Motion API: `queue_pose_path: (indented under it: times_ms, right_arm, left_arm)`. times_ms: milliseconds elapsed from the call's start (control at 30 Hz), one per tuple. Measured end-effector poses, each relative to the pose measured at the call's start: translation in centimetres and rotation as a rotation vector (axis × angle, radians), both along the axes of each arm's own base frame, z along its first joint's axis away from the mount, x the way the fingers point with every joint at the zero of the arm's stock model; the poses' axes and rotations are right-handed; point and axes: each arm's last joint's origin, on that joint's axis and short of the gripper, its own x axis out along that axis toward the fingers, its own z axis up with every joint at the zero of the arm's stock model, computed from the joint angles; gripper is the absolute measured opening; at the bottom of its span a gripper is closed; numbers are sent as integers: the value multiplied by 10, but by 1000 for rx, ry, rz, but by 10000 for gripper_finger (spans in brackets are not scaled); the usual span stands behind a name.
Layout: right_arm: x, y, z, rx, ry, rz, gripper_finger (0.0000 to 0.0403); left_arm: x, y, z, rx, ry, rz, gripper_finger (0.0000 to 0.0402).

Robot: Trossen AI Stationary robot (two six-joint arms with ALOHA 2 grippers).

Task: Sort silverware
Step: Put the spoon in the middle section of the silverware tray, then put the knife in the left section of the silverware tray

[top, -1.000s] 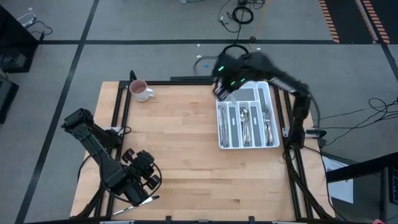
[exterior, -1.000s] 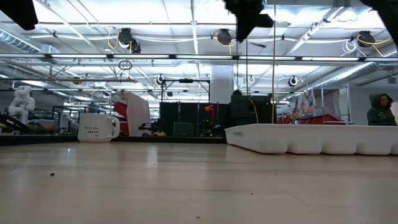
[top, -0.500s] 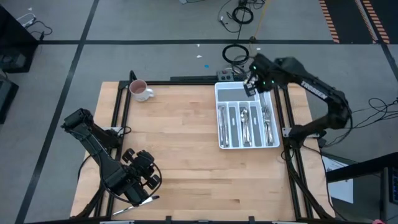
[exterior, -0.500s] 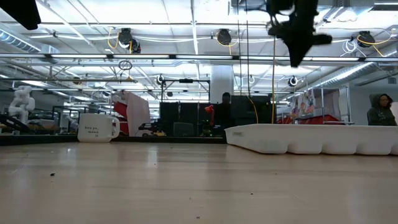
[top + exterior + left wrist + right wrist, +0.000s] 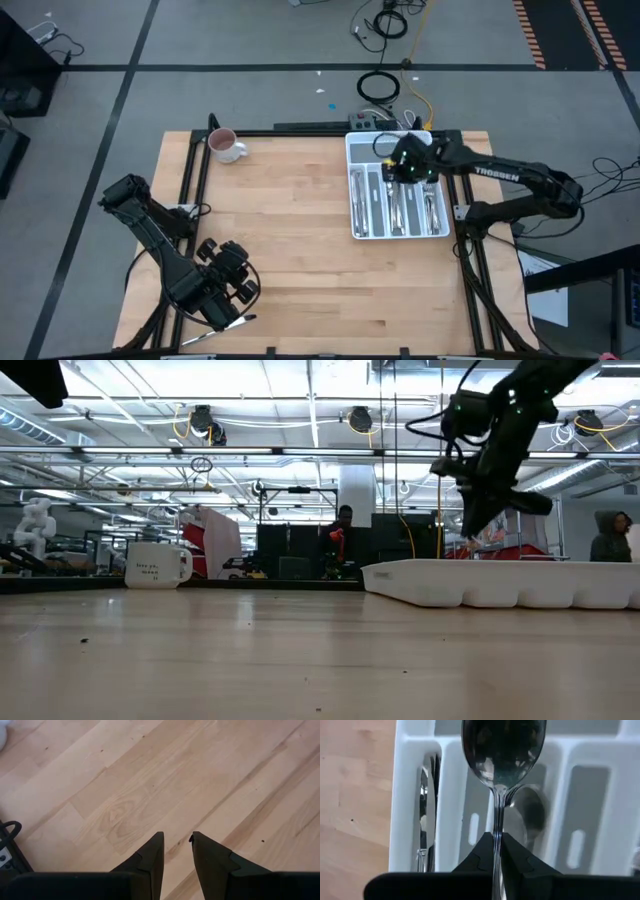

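My right gripper [image 5: 403, 168] hangs over the far half of the white cutlery tray [image 5: 352, 215], shut on a shiny spoon [image 5: 502, 745]. The spoon's bowl sticks out past the fingertips, above a tray slot where another spoon [image 5: 527, 815] lies. More silverware [image 5: 395, 200] lies lengthwise in the tray's slots, with knives [image 5: 425, 795] in the slot nearest the tray's left wall. My left gripper [image 5: 176, 840] waits open above bare wood at the table's near left [image 5: 232, 290], with nothing between its fingers. My right gripper pinches the spoon's thin handle [image 5: 496, 835] between its two fingers [image 5: 482, 852]. The spoon runs on along the fingers, bowl ahead of them. The fingers slant down from the table's right side. The spoon is lifted clear of the tray.
A white mug [image 5: 225, 145] stands at the far left corner of the table, seen also in the low view [image 5: 157, 565]. The tray [image 5: 500, 582] sits at the far right. Bare wood lies between the two arms.
My right gripper has come down from high above the tray's far left corner to just over the tray. It moved toward the table's right and then its near edge, rolling its wrist on the way. My left arm has kept still.
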Motion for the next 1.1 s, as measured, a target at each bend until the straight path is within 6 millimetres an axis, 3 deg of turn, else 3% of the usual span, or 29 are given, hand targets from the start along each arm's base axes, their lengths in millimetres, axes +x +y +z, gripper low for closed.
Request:
queue_pose_path:
  times_ms: [467,700,867,1100]
  right_arm:
    - [-7,31,-51,78,65,-44,0]
    - [-5,31,-53,35,44,-27,4]
    - [-4,31,-53,35,36,-21,41]
    - [-3,32,-52,62,21,21,122]
  left_arm:
    - [0,0,0,1,2,-2,107]
    - [0,1,0,6,8,-7,107]
    - [0,0,0,2,5,-1,107]
    - [0,0,0,-5,8,-1,107]
